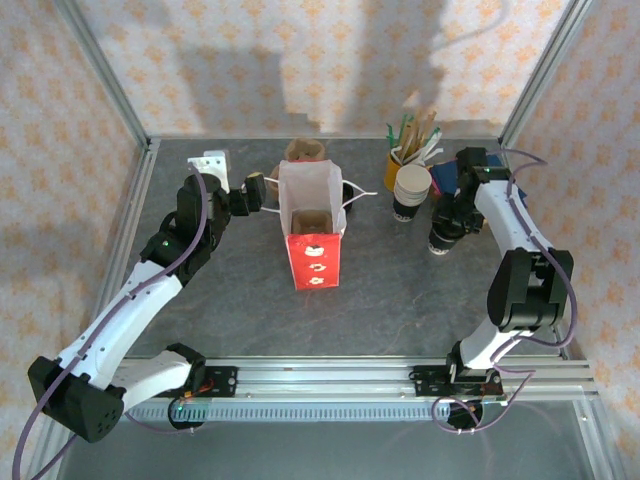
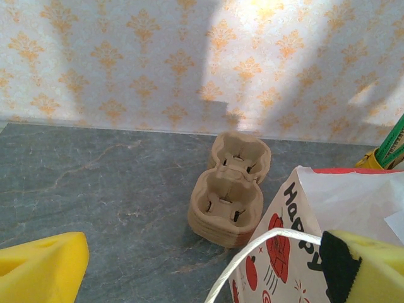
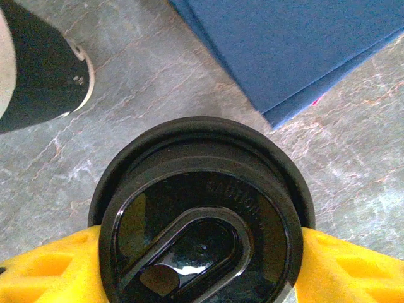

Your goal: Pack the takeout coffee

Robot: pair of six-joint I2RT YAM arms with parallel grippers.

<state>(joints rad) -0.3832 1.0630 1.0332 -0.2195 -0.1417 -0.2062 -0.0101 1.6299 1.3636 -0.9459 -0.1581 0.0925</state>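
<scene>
Nearest the arm bases, on the right of the grey table [image 1: 380, 300], the takeout coffee [image 1: 443, 238] stands upright with the right gripper [image 1: 447, 228] over it. From overhead the cup reads as a dark body with a white base rim. The right wrist view resolves its black lid [image 3: 202, 208] (raised lettering, oval sip tab) seated between the two yellow fingers [image 3: 44, 271], one at each side of the rim. The lid hides the contact faces, so whether they press the cup cannot be told. Just beyond lie a blue flat object [image 3: 303, 50] and the cup stack [image 1: 411, 190].

At centre stands the red-and-white paper bag [image 1: 312, 228], mouth up. The left gripper [image 2: 202, 281] is spread wide and holds nothing, and the bag's white handle loop [image 2: 252, 243] lies just beside one finger. The left wrist view adds the pulp cup carriers [image 2: 230, 192] behind the bag.
</scene>
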